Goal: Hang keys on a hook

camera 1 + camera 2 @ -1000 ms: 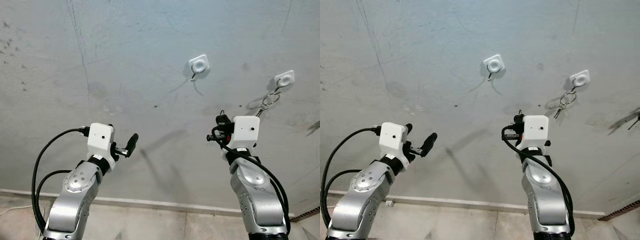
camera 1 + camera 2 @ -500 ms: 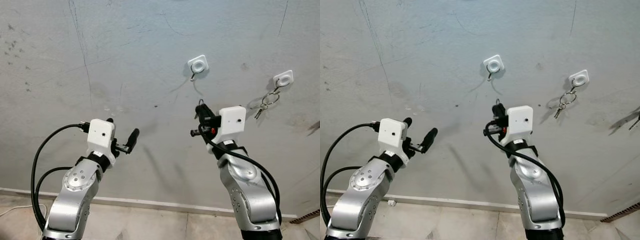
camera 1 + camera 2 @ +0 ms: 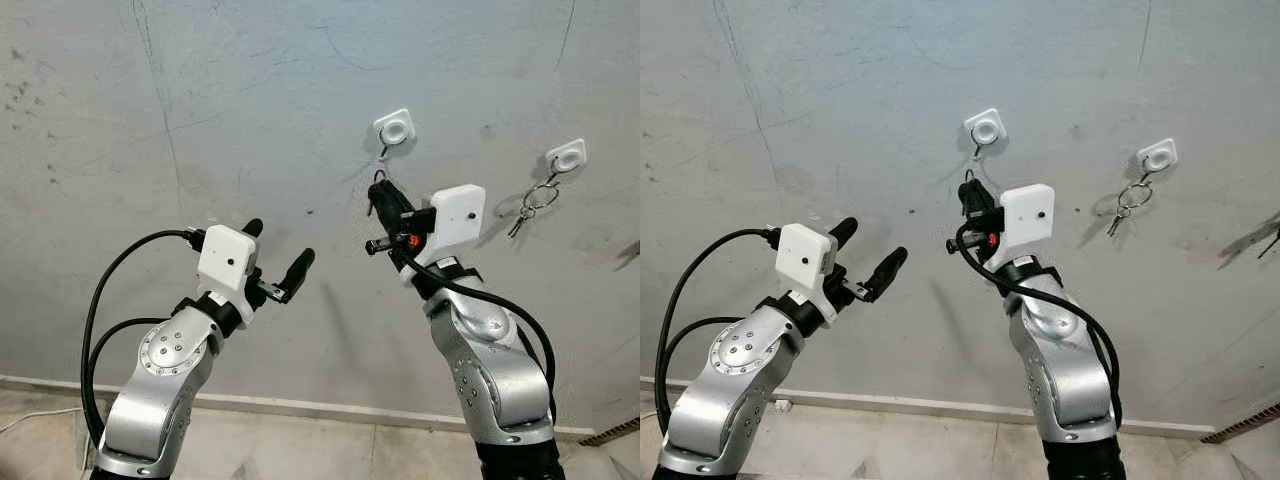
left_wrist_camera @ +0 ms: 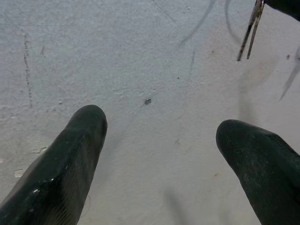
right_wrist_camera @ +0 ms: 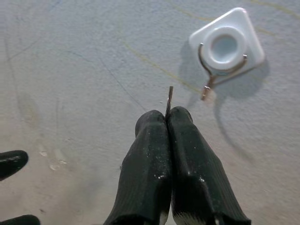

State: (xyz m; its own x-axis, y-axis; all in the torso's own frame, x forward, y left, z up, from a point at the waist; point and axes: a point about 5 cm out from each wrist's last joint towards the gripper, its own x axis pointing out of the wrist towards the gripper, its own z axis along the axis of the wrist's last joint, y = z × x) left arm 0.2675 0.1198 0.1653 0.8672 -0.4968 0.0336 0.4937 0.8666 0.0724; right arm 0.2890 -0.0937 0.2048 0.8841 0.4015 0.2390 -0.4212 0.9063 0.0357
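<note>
Two white hooks are fixed to the grey wall. The left hook (image 3: 396,128) carries nothing. From the right hook (image 3: 567,157) hangs a ring with keys (image 3: 530,205). My right gripper (image 3: 380,196) is just below and left of the left hook (image 5: 225,51), not touching it. In the right wrist view its fingers (image 5: 154,140) are pressed shut on a thin metal key ring (image 5: 169,97), of which a short edge sticks out. My left gripper (image 3: 278,245) is raised lower left, open, holding nothing. The held ring (image 4: 251,28) also appears in the left wrist view.
The grey wall (image 3: 200,90) has cracks and scuff marks. A white skirting board (image 3: 320,408) runs along its foot above a tiled floor. A black cable (image 3: 100,310) loops off my left arm.
My right gripper has swung left and up, from beside the right hook to just under the left hook. My left arm has risen and moved right.
</note>
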